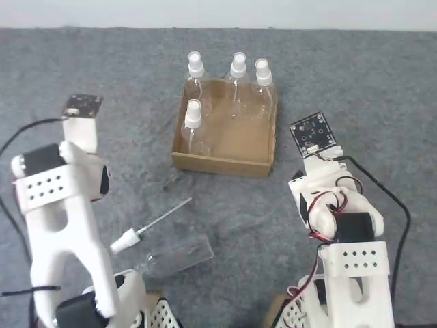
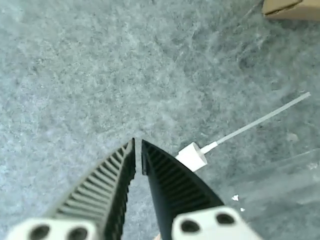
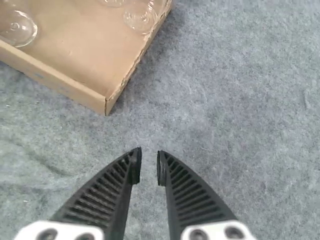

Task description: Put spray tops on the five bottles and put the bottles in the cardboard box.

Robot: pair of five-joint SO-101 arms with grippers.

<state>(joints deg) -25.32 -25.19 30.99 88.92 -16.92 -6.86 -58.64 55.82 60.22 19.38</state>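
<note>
The cardboard box [image 1: 235,147] stands at the middle back of the grey carpet, with several clear bottles [image 1: 194,126] upright in it, each wearing a white spray top [image 1: 238,64]. One bare clear bottle [image 1: 179,255] lies on its side on the carpet in front of the box. A loose white spray top [image 1: 125,241] with a long thin tube lies beside it. My left gripper [image 2: 138,145] hangs shut and empty just beside that spray top [image 2: 192,156]. My right gripper [image 3: 148,159] is shut with a narrow slit, empty, over bare carpet near the box's corner [image 3: 104,105].
The left arm [image 1: 65,205] stands at the front left and the right arm [image 1: 341,232] at the front right. Open carpet lies between them and around the box. Black cables trail by both arms.
</note>
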